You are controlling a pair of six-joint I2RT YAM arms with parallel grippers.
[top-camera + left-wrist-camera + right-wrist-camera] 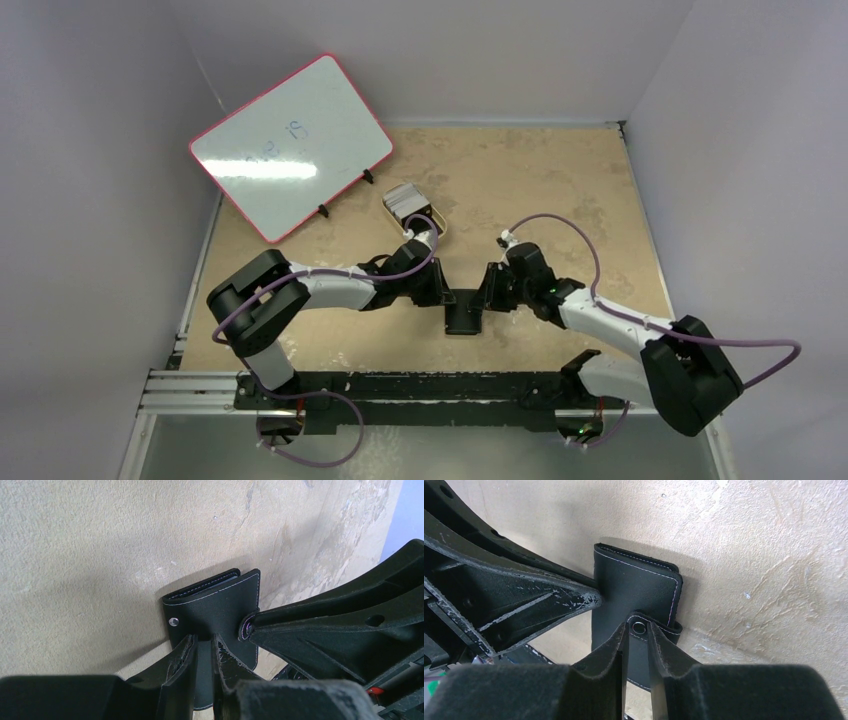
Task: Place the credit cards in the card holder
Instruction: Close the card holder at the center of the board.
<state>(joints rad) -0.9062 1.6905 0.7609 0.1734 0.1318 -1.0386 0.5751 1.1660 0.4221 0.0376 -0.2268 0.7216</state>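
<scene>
The card holder, a small black wallet, sits between both grippers near the table's front middle. My left gripper is nearly shut and empty over it, as the left wrist view shows, with the wallet partly folded and a snap stud on its face. My right gripper is nearly shut over the wallet's snap tab, on the other side of the wallet. The credit cards, a whitish-grey stack, lie in a tan tin behind the left arm.
A pink-framed whiteboard stands on small feet at the back left. The tan tin lies just beyond the left wrist. White walls close in the table on three sides.
</scene>
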